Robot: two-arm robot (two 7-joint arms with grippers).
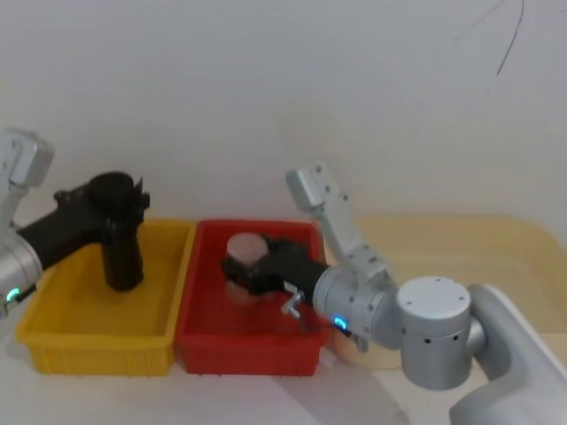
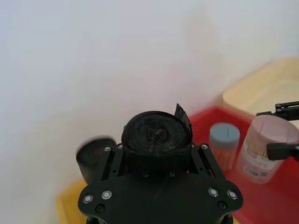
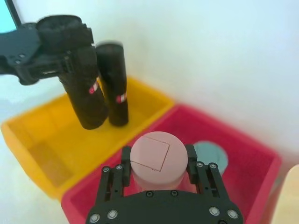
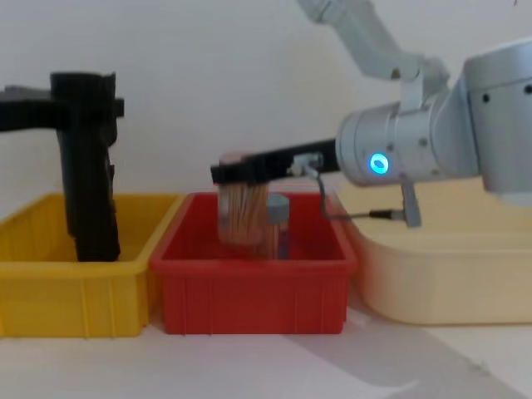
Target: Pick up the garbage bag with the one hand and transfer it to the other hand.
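Where left tool (image 1: 120,202) clamps, garbage bag (image 1: 122,257) (upright)

A plain white tabletop (image 4: 249,366) is carrying three containers, all sitting directly on it in a row. A yellow rectangular plastic bin with ribbed walls (image 4: 66,295) is standing at the robot's left. A red rectangular plastic bin of the same build (image 4: 249,295) is sitting just beside it in the middle, their rims coming so close that touching or not cannot be told. A wider cream-coloured plastic tray with rounded corners (image 4: 440,283) is resting at the right, just beside the red bin. A faint grey shadow is falling across the tabletop in front of them.
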